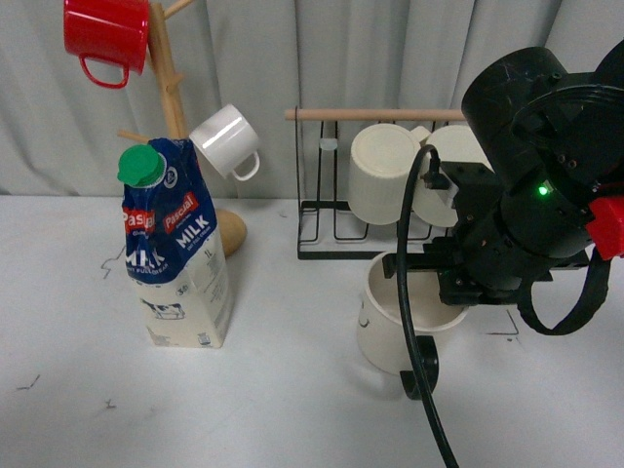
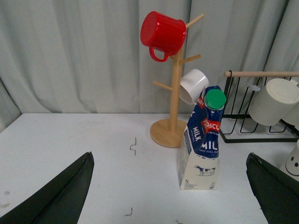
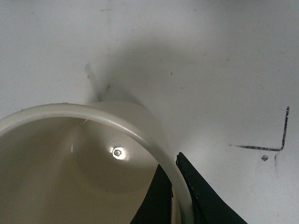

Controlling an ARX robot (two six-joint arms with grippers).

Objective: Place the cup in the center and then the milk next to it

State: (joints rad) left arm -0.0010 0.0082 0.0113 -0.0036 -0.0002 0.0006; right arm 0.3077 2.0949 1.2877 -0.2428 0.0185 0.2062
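The cream cup [image 1: 388, 327] stands upright on the white table right of centre, its black handle [image 1: 421, 378] facing the front. My right gripper [image 1: 456, 292] is shut on the cup's rim. In the right wrist view one finger is inside the cup [image 3: 70, 163] and the other outside, with the gripper [image 3: 174, 169] pinching the wall. The blue-and-white milk [image 1: 177, 261] with a green cap stands upright at the left, well apart from the cup. My left gripper [image 2: 168, 196] is open, well above the table, with the milk [image 2: 202, 149] ahead of it and nothing between its fingers [image 2: 60, 196].
A wooden mug tree [image 1: 171, 88] behind the milk carries a red mug [image 1: 105, 34] and a small white mug [image 1: 226, 139]. A black wire rack [image 1: 331, 229] with ribbed cream mugs [image 1: 382, 171] stands behind the cup. Black corner marks [image 3: 275, 140] are drawn on the table.
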